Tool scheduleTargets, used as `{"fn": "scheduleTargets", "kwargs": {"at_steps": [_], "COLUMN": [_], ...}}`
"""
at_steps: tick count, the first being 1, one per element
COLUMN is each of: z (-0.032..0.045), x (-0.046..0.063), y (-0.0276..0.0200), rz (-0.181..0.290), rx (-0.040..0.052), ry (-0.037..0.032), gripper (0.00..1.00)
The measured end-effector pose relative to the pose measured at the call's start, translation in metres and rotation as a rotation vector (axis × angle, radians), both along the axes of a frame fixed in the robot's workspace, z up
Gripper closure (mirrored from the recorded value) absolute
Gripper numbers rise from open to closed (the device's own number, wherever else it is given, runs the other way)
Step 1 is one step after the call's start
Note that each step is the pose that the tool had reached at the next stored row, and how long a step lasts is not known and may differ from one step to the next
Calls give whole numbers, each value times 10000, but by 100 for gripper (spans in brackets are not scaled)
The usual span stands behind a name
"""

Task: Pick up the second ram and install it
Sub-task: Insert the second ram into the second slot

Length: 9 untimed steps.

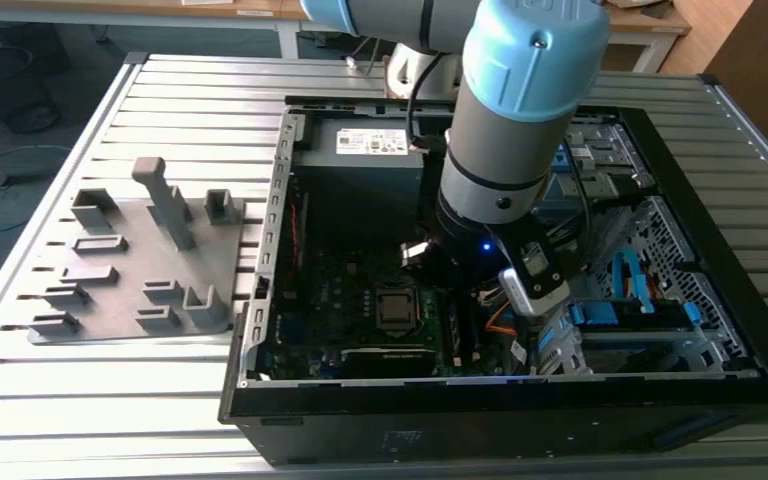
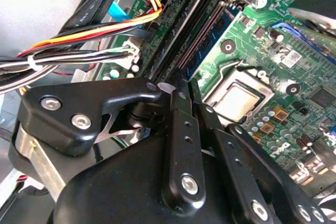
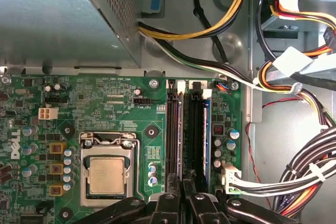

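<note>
I am looking down into the open computer case sitting on the slatted table. The gripper is hovering low over the memory slots beside the processor on the green board. The blue-green memory stick is sitting upright in a slot just ahead of the fingertips. I cannot tell whether the fingers are gripping it.

Slatted metal table; wooden desk behind (blue-grey floor below).
</note>
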<state>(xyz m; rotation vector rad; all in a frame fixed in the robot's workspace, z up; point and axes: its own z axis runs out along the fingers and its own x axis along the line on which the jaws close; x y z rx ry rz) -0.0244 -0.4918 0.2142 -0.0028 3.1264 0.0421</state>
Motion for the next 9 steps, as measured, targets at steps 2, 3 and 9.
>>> {"fn": "scheduleTargets", "kwargs": {"at_steps": [2,3,9], "z": [-1,-8,-56], "x": [2,2,2], "y": [0,0,0], "rz": [32,33,35], "rx": [-4,-1,-11], "ry": [1,-1,3], "gripper": [86,86,86]}}
